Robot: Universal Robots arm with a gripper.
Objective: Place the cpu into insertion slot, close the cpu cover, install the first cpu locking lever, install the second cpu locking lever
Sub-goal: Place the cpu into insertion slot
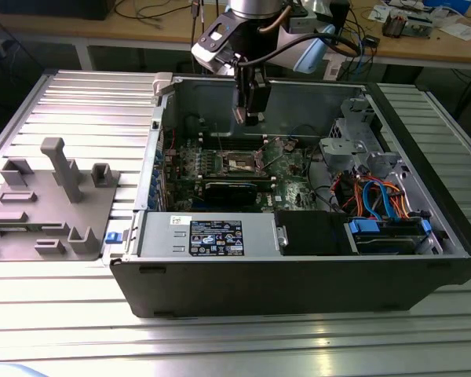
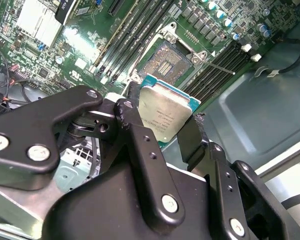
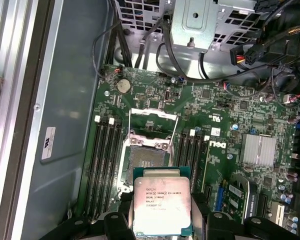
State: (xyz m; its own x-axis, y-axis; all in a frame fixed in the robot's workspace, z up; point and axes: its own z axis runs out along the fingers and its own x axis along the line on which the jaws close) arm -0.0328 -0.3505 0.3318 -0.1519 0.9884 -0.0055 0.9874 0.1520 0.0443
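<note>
**Chip in the pinch, socket bare below**

Here in the exterior view, the tool (image 1: 250, 118) hangs inside the open black computer case (image 1: 298, 290), which lies on the ribbed metal table (image 1: 63, 102). It is above the green circuit board (image 1: 290, 169) and well clear of it.

Both wrist views show the grip. The tool's (image 2: 162, 120) two matte black fingers (image 2: 135, 130) are pressed onto opposite edges of the cpu (image 2: 165, 112), a flat square with a brushed silvery-grey top and a thin green border. The chip sits tilted between them, touching nothing else.

In the first wrist view, the cpu (image 3: 162, 200) floats just short of the insertion slot (image 3: 145, 160), a square socket with a dark, finely grained centre that lies uncovered. The cpu cover (image 3: 155, 112), a thin silvery frame, stands flipped up at the socket's far edge. Long dark memory slots (image 3: 105, 165) flank the socket on both sides, and a ribbed silver heatsink (image 3: 260, 150) sits farther across the board.
</note>
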